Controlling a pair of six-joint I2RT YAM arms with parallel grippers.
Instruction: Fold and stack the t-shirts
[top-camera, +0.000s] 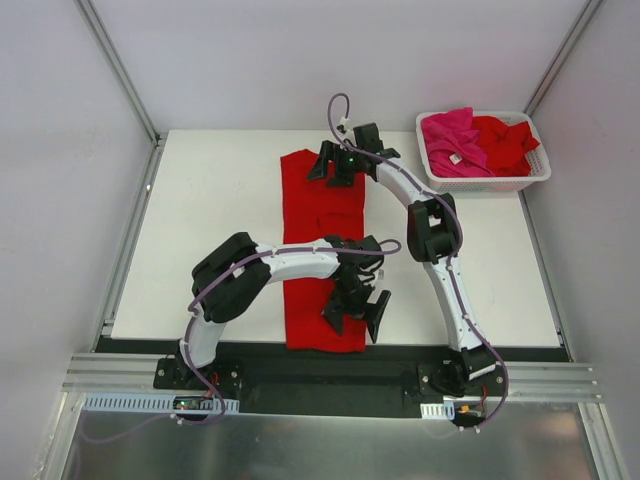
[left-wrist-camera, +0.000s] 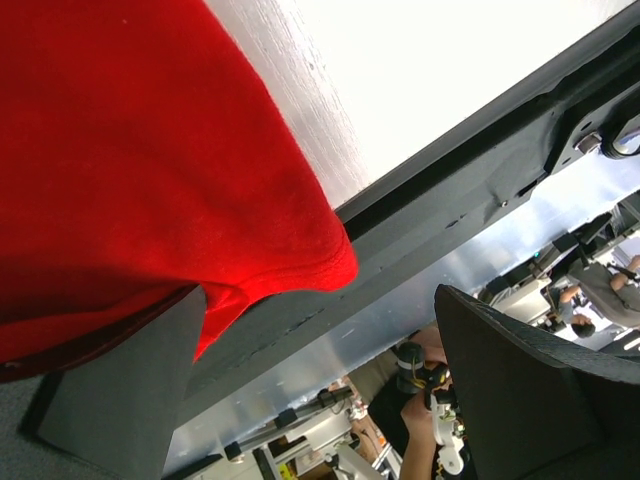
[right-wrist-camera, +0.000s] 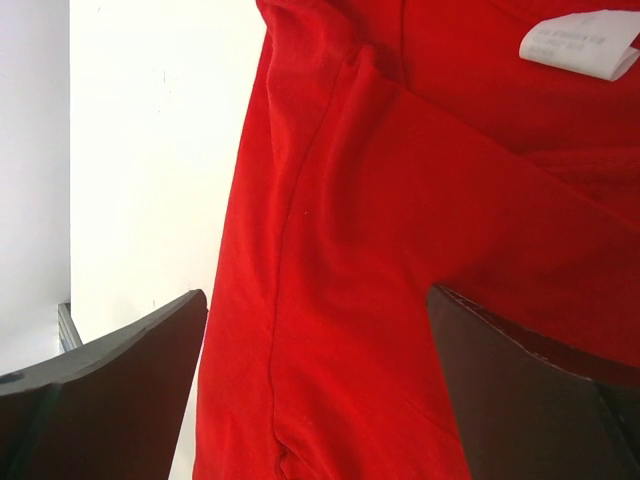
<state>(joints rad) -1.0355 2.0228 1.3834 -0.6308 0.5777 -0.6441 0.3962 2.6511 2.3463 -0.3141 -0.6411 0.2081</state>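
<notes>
My left end effector (top-camera: 356, 318) spread wide at the near hem of the red t-shirt (top-camera: 310, 215); my right end effector (top-camera: 333, 170) wide open over its collar end. Neither grips.

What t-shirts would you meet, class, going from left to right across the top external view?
The long red t-shirt flat on the table → magenta-pink t-shirt → crumpled red t-shirt; the last two lie in the white basket.
</notes>
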